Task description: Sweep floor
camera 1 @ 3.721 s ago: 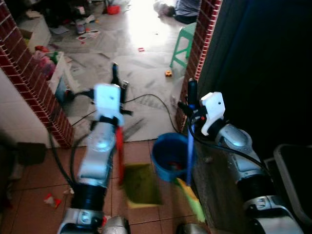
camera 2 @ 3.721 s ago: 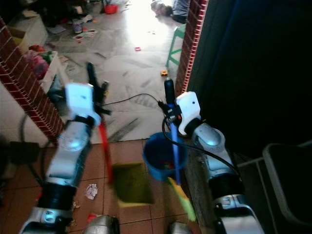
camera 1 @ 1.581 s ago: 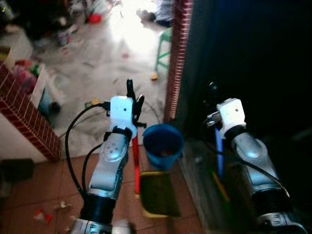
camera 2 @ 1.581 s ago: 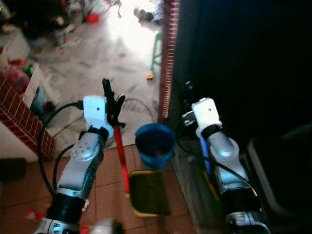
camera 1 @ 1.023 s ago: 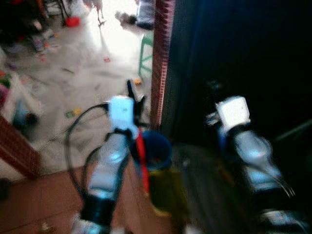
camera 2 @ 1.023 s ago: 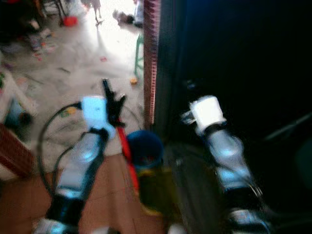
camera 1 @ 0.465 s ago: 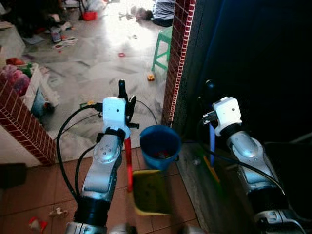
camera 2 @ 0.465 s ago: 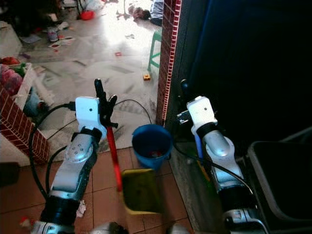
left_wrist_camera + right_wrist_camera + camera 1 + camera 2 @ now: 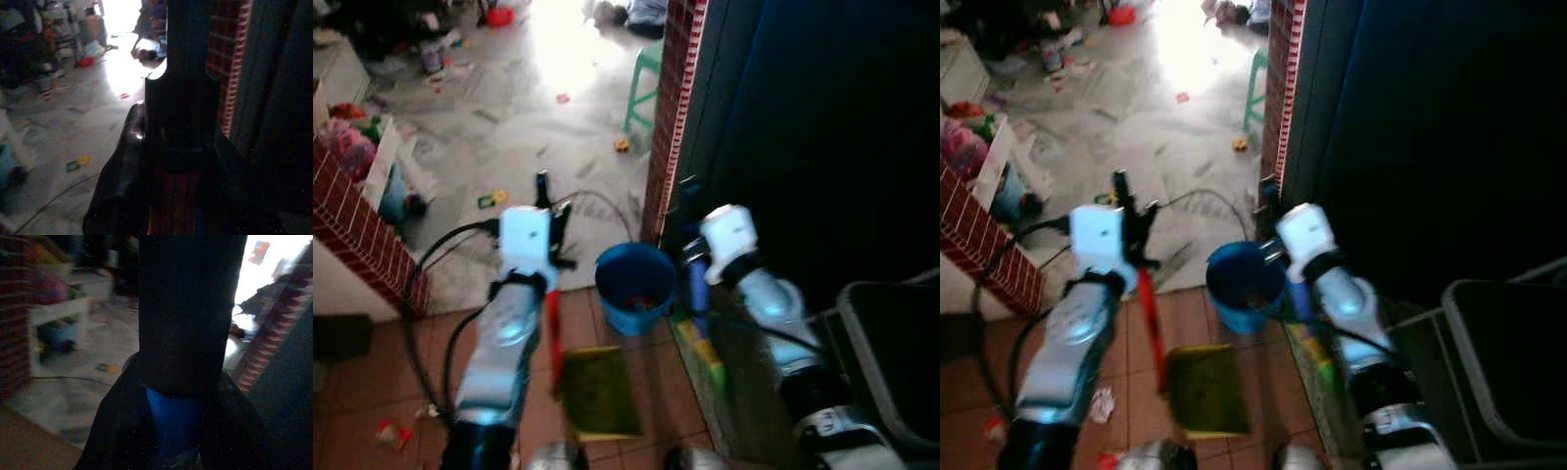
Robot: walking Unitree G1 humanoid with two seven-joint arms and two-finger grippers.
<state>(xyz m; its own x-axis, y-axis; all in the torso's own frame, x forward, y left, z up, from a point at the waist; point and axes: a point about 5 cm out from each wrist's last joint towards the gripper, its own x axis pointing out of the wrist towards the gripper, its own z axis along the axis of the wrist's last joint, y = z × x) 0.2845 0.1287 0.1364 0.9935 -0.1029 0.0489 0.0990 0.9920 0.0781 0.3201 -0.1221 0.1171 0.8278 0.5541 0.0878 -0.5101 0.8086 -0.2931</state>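
Red dustpan handle (image 9: 552, 333) sat gripped in my left claw (image 9: 546, 201), blue broom (image 9: 697, 294) in my right claw (image 9: 690, 235). Swinging either could have tipped the bucket (image 9: 634, 286) between them.

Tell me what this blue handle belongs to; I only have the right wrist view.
Observer: A broom; its yellow-green bristles trail down beside the wall, below the right gripper.
Operator: Where's the dustpan?
Observer: The dustpan is between the arms, nearer the robot than the bucket, on a red handle held by the left gripper.
Operator: Any litter close by?
Observer: A scrap lies on the tiles, left of the left arm.
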